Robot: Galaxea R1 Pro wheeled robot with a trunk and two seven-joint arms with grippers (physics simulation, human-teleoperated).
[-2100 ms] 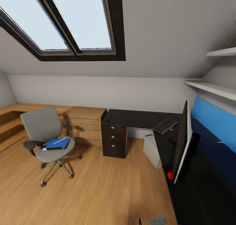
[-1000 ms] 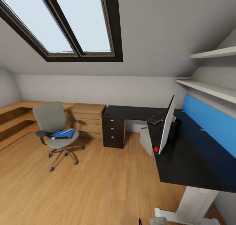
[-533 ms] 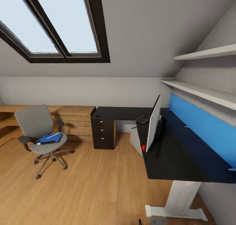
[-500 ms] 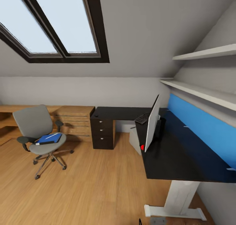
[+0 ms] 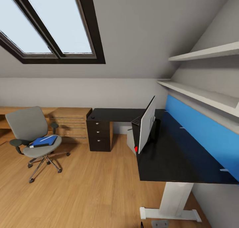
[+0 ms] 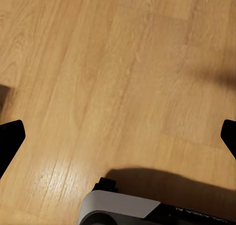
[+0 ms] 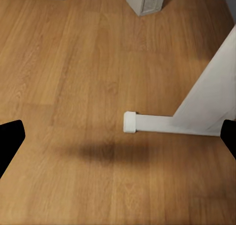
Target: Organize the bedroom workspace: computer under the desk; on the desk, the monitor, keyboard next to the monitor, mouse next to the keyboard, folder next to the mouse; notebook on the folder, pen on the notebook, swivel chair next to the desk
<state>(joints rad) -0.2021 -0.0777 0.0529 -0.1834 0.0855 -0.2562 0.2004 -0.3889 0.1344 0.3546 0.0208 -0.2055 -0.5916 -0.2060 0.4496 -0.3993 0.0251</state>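
Bench is our landmark: one long black L-shaped top on a white pedestal leg, with a black drawer block under its far wing. On it stands one monitor, seen nearly edge-on, already where the task wants it. One keyboard seems to lie just behind the monitor, mostly hidden. One grey computer stands under the bench, below the monitor, so we judge it needs no moving.

Well apart from the bench, across bare wood floor, one swivel chair faces us. On its seat lies one blue folder, with a black notebook at its near edge and a white pen on top; we judge these three remain to be carried to the bench.

Both our hands point at the floor. The left hand and the right hand are spread wide, fingertips at the frame edges, holding nothing.
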